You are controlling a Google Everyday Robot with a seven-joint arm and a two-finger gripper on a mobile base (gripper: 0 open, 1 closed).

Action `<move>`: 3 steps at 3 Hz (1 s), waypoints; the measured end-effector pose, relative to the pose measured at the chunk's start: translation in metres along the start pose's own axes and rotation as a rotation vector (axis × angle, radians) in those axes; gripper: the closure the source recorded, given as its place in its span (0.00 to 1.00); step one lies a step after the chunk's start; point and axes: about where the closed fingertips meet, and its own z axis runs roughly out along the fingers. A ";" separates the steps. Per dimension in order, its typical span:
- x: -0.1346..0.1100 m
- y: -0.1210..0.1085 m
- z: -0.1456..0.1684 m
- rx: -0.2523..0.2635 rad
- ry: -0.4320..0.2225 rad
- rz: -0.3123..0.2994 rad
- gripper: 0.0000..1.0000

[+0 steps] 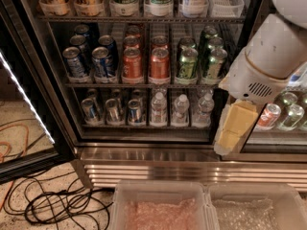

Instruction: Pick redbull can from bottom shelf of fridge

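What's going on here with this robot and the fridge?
A robot arm faces the open fridge. Its gripper hangs at the right, in front of the frame, not yet inside. The redbull can stands untouched on the bottom shelf, beside the small water bottles.

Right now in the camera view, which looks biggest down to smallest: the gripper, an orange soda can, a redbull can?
1. gripper, at right before the fridge; it is nearer the camera, which inflates it.
2. orange soda can.
3. redbull can, on the bottom shelf.
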 end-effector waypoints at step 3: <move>-0.050 0.056 0.089 -0.098 -0.036 -0.035 0.00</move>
